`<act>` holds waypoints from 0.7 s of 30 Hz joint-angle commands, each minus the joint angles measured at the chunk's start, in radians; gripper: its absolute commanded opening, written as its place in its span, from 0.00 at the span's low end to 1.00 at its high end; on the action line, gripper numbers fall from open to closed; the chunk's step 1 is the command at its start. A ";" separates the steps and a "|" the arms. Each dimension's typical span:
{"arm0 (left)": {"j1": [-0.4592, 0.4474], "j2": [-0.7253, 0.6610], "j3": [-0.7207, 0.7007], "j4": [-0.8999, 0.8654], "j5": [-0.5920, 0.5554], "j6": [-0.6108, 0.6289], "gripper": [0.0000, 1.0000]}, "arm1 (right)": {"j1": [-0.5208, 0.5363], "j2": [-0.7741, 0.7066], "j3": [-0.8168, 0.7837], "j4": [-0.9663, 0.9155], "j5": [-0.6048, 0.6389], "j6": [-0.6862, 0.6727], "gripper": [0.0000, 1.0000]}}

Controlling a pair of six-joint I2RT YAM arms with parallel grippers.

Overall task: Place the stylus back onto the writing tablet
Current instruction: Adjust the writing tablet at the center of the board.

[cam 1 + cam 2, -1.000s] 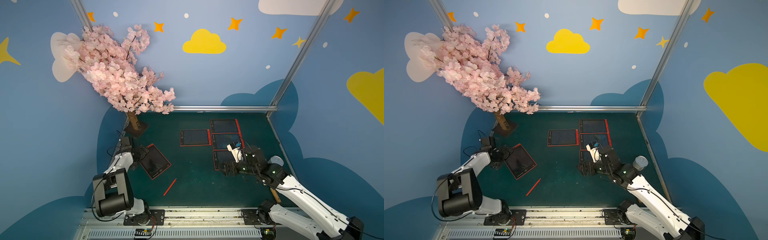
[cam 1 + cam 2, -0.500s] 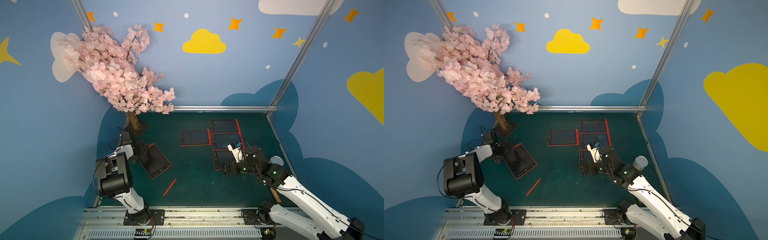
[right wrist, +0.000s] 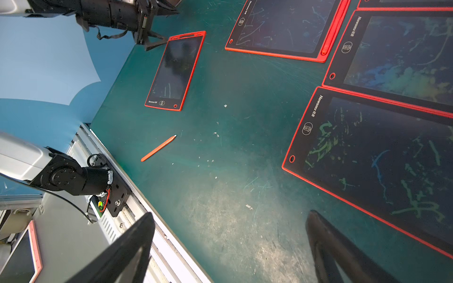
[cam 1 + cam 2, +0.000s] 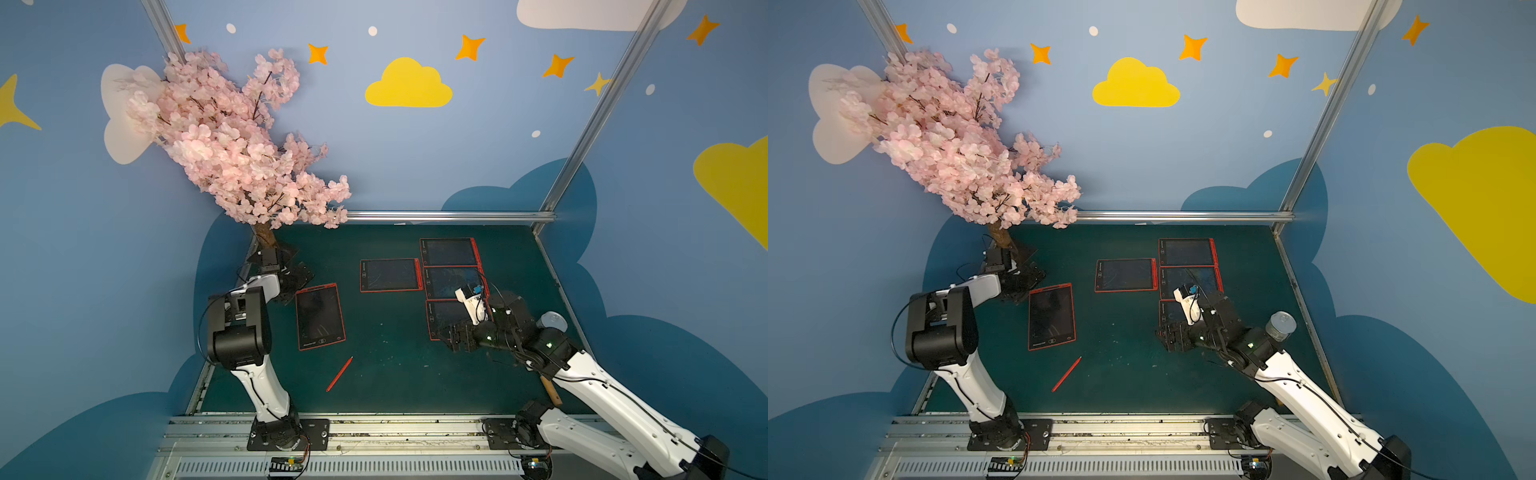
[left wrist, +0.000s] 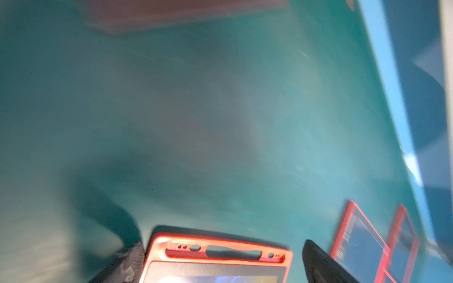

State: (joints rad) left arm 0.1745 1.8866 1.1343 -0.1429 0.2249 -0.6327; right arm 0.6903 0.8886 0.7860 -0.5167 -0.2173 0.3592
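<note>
The red stylus (image 4: 340, 374) (image 4: 1066, 374) (image 3: 158, 148) lies loose on the green mat, near the front, with no gripper touching it. Just behind it lies a red-framed writing tablet (image 4: 320, 318) (image 4: 1052, 318) (image 3: 175, 71), its stylus slot empty in the blurred left wrist view (image 5: 215, 254). My left gripper (image 4: 297, 280) (image 4: 1025, 282) (image 5: 220, 264) is open, its fingers either side of the tablet's far end. Off to the right, my right gripper (image 4: 451, 336) (image 4: 1167, 338) (image 3: 229, 215) hangs open and empty above bare mat, pointing towards the stylus.
Several other red-framed tablets lie on the mat: one in the middle (image 4: 390, 275), three in a column at the right (image 4: 451, 251), partly under my right arm. A pink blossom tree (image 4: 232, 141) stands at the back left. A can (image 4: 1281, 326) sits by the right edge.
The left arm has risen and its gripper has swung to the tablet's far end. The tablet has turned from slanted to nearly straight. The right arm and stylus have not moved.
</note>
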 commanded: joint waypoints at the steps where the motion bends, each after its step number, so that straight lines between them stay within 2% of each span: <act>1: -0.059 0.070 0.005 -0.062 0.130 0.010 0.99 | 0.006 -0.001 0.018 -0.008 0.010 -0.004 0.95; 10: -0.161 0.132 0.085 -0.126 0.158 0.100 0.99 | 0.006 -0.006 0.016 -0.013 0.010 0.001 0.95; 14: -0.175 0.122 0.084 -0.142 0.142 0.132 0.99 | 0.008 -0.009 0.017 -0.014 0.009 0.004 0.95; 21: -0.200 0.115 0.100 -0.153 0.196 0.167 0.99 | 0.009 -0.001 0.015 -0.003 0.001 0.008 0.95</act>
State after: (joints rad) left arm 0.0025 1.9652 1.2415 -0.1997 0.3603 -0.4923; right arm 0.6914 0.8886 0.7860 -0.5205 -0.2176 0.3626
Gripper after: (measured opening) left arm 0.994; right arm 0.951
